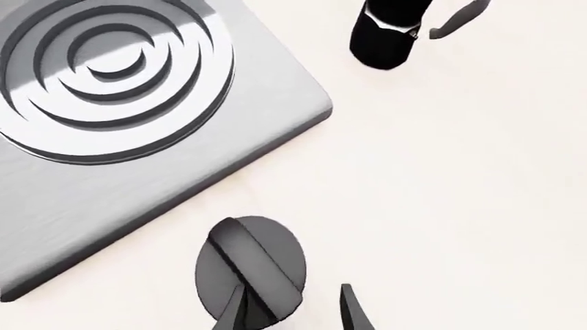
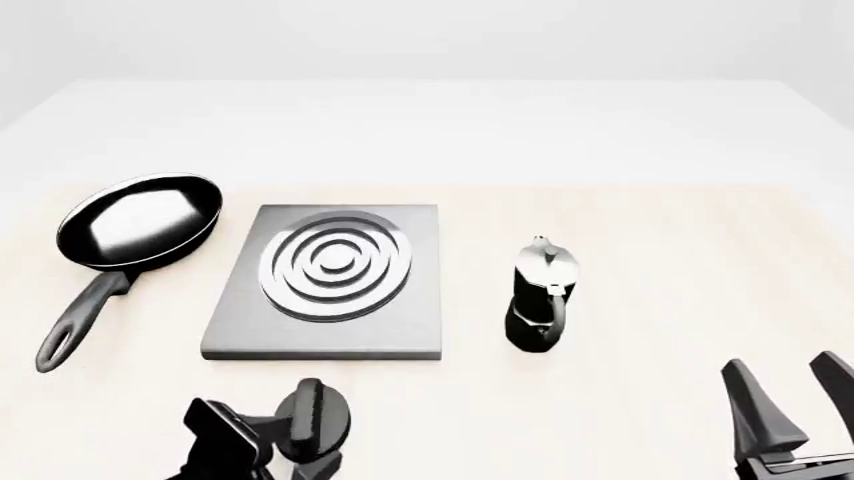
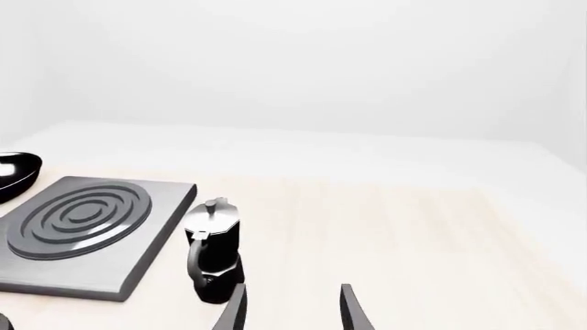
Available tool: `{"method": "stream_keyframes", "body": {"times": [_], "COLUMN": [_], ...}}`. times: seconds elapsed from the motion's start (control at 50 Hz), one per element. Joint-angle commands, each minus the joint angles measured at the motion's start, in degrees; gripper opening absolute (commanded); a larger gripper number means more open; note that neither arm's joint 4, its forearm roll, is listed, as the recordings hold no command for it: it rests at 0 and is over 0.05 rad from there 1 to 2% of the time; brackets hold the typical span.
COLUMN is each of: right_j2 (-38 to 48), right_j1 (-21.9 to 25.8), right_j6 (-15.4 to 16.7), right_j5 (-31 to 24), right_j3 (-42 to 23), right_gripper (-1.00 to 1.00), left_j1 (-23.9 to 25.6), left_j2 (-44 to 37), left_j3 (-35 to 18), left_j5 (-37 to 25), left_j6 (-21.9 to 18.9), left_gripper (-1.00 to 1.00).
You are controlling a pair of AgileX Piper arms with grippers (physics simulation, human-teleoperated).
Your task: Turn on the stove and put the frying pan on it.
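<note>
The stove is a flat grey slab with silver ring burners, in the middle of the table. Its round black knob with a ridge lies on the table just in front of the slab; it also shows in the front view. My left gripper is open above the knob, with one fingertip over the knob's edge. The frying pan, black with a long handle, lies left of the stove, apart from it. My right gripper is open and empty at the front right.
A black-and-silver moka pot stands upright just right of the stove; it also shows in the right wrist view and the left wrist view. The pan's handle points toward the front edge.
</note>
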State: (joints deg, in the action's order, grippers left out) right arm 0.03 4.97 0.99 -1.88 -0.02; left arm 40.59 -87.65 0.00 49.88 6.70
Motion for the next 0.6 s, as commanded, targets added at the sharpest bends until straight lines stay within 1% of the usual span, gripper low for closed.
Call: {"method": "stream_keyframes", "body": {"times": [0.02, 0.04, 0.06, 0.1, 0.18, 0.36, 0.4, 0.42, 0.48, 0.52, 0.58, 0.6], "right_j2": [-0.01, -0.01, -0.01, -0.01, -0.01, -0.02, -0.02, -0.02, -0.02, -0.02, -0.02, -0.02], "right_j1": [-0.19, -0.19, -0.23, -0.25, -0.23, -0.4, -0.39, -0.38, -0.41, -0.34, -0.27, -0.23], "right_j6": [-0.19, -0.19, -0.19, -0.26, -0.32, -0.41, -0.43, -0.45, -0.49, -0.55, -0.6, -0.67], "right_j5": [0.2, 0.2, 0.24, 0.31, 0.33, 0.37, 0.31, 0.38, 0.46, 0.51, 0.59, 0.64], "right_j3": [-0.01, -0.01, -0.01, -0.02, -0.04, -0.12, -0.22, -0.18, -0.16, -0.17, -0.19, -0.2], "right_gripper": [1.0, 1.0, 1.0, 1.0, 1.0, 1.0, 1.0, 1.0, 1.0, 1.0, 1.0, 1.0], "left_j1": [6.69, 6.69, 7.08, 7.73, 9.01, 10.76, 10.78, 10.84, 10.62, 10.06, 9.34, 8.68], "left_j2": [11.91, 12.1, 13.68, 15.71, 19.95, 21.89, 23.1, 25.41, 27.0, 30.47, 38.01, 42.07], "left_j3": [-0.03, -0.03, -0.04, -0.06, -0.08, -0.68, -0.88, -1.25, -1.33, -1.66, -2.76, -3.52], "left_j5": [-10.1, -10.29, -11.62, -13.38, -16.78, -18.76, -19.92, -22.3, -23.79, -26.99, -34.33, -38.19], "left_j6": [1.24, 1.24, 0.77, 1.28, 0.87, 0.97, 0.52, 0.66, 0.53, -0.06, -0.44, -1.0], "left_gripper": [1.0, 1.0, 1.0, 1.0, 1.0, 1.0, 1.0, 1.0, 1.0, 1.0, 1.0, 1.0]}}
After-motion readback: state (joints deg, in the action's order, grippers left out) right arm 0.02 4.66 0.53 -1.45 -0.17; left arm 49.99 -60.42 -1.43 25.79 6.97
